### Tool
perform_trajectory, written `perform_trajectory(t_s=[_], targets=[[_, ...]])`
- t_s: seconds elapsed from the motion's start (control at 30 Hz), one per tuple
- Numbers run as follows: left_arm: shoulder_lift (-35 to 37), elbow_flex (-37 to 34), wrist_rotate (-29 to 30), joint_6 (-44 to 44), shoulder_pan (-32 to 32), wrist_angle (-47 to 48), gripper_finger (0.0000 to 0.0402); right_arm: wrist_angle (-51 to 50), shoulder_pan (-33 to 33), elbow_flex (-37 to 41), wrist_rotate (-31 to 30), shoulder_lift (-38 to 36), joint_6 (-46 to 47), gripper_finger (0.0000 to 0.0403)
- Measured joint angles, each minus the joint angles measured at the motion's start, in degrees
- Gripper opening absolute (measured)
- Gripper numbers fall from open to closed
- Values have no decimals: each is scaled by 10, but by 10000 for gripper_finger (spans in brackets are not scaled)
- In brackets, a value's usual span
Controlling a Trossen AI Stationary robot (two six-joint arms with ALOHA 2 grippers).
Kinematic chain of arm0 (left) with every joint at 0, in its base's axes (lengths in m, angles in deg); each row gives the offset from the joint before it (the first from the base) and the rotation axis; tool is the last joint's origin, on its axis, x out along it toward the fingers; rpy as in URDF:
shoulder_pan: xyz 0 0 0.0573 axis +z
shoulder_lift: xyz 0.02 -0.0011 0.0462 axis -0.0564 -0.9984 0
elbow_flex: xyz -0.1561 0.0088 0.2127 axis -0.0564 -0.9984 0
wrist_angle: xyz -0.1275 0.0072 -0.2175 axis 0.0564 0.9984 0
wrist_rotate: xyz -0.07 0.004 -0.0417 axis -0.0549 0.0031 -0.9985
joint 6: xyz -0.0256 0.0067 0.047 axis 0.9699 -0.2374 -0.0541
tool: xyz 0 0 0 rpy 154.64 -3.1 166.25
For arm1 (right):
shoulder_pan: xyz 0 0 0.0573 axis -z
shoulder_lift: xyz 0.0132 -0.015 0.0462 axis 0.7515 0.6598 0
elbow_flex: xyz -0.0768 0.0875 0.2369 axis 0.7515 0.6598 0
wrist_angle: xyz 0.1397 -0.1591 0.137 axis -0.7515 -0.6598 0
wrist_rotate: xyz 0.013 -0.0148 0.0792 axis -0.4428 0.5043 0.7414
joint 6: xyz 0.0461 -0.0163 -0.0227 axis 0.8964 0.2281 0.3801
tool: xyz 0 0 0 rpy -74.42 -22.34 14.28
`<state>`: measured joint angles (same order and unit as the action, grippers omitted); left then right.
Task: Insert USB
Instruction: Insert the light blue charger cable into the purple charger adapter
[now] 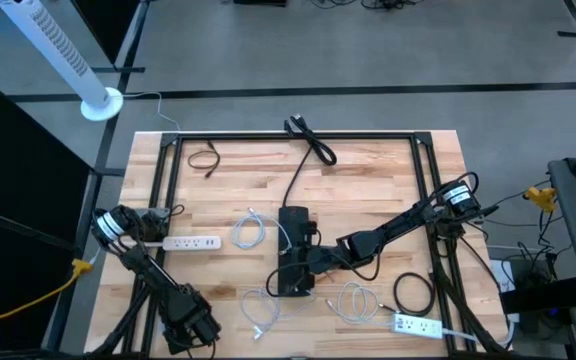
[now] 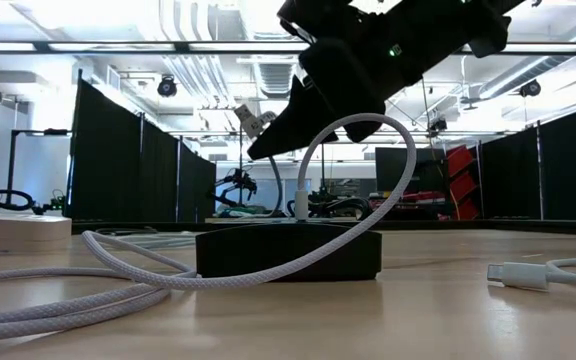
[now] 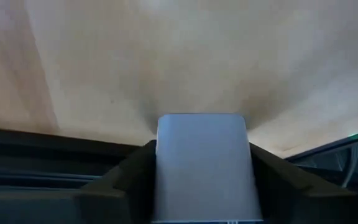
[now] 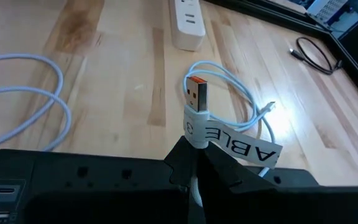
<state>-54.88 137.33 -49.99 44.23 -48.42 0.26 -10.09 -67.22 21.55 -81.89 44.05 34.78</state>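
I see the counter [image 1: 368,170] carrying the black power strip [image 1: 293,250]; my right gripper [image 4: 194,163] is clamped on the white USB cable's plug [image 4: 196,99], above that strip; left gripper [image 1: 196,325] parked at the near-left corner, fingers unreadable

A white USB-A plug with orange tongue [image 4: 196,96] is held upright above the black rectangular power strip [image 4: 73,186].

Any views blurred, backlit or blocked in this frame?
Left wrist view: soft, mostly bare tabletop. Low view: bright ceiling lights leave the right gripper in silhouette; the white cable up front is blurry. Right wrist view: sharp on the USB plug, shiny patch on the wood. High view: evenly lit.
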Motion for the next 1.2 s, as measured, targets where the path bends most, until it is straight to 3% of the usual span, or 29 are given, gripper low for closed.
perform_trajectory(t_s=[0.13,0.23,0.3,0.37,0.5,0.53,0.6,0.7,0.8,1.07,1.2], targets=[[1,19,32,-5,0,6,193,1,0,0,0,0,-2,0],[9,67,125,-22,0,57,193,0,0,0,0,0,-8,0],[21,119,236,-46,-1,126,193,5,0,0,0,0,-12,0],[35,166,391,-63,-2,180,193,21,0,0,0,0,-21,0],[84,196,709,-66,0,181,193,66,0,0,9,0,-45,0],[99,192,763,-66,5,166,193,79,0,0,10,0,-60,0],[131,174,815,-65,20,140,193,109,0,0,9,0,-102,0],[178,129,821,-56,50,102,193,144,0,0,-9,0,-203,0],[232,60,789,-69,85,26,193,166,2,-2,-52,0,-308,0],[418,-158,760,-312,144,-373,193,165,29,-10,-145,0,-430,0],[509,-270,679,-377,186,-545,193,168,44,-10,-156,0,-456,0]])
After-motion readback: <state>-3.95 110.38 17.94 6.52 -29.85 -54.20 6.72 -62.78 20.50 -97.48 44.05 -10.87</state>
